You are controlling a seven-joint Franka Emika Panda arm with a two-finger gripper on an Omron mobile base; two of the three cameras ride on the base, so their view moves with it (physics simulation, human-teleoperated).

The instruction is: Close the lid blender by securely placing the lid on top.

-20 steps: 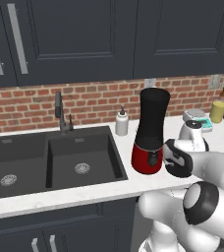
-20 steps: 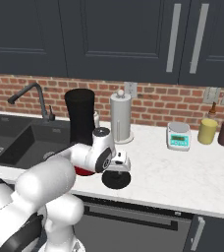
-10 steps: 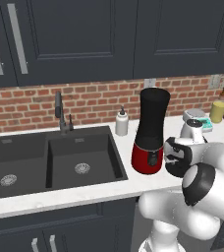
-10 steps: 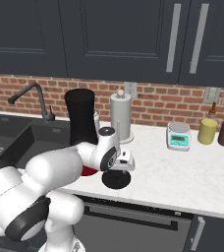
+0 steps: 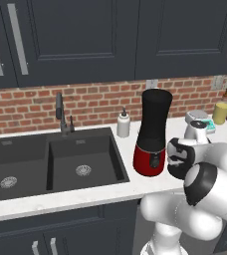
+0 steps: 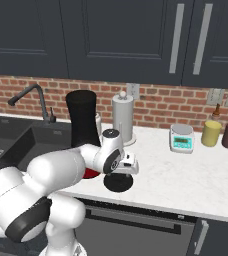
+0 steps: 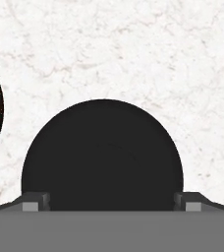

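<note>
Black and round, the lid (image 7: 102,155) lies flat on the pale marbled counter (image 7: 133,49) straight below my gripper (image 7: 110,202), and my two fingertips (image 7: 35,202) stand wide apart, both above the disc, within its width, with nothing clamped between them. From the hand view I cannot tell whether the tips touch the lid's top or just hover over it. Off to one side of my hand a dark red curve shows, and that's the base of the blender (image 5: 152,133), close beside the lid but apart from it. From the right base view the lid (image 6: 118,182) sits near the front edge of the counter, right under my wrist, with the blender (image 6: 83,125) just behind my arm, its black jar upright and its top uncovered. Further out from my hand stand a white paper towel roll (image 6: 122,119), a small scale (image 6: 182,138) and two jars (image 6: 211,133), all well clear.
</note>
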